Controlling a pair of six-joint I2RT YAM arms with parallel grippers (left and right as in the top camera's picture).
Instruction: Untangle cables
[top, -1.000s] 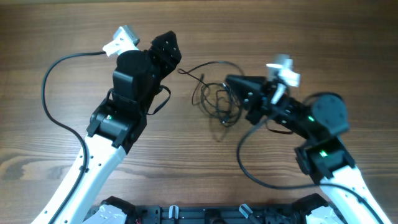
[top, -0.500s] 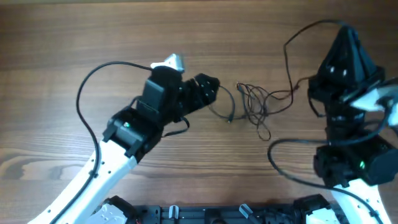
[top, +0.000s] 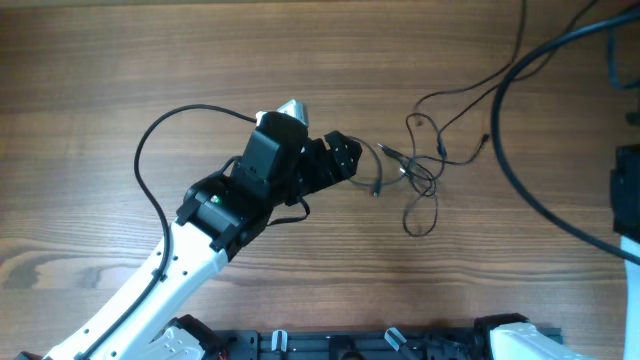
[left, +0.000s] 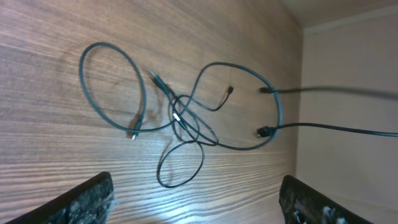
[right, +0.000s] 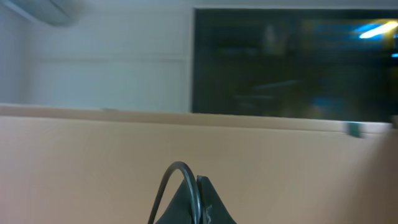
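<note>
Overhead, the left pincer (top: 351, 160) has its fingers wide apart, with nothing between them. The tangled cables (top: 424, 177) lie on the table (top: 150, 60) just ahead of its tips. The right pincer (right: 194, 202) is pressed together on one strand, which loops out at its left.
</note>
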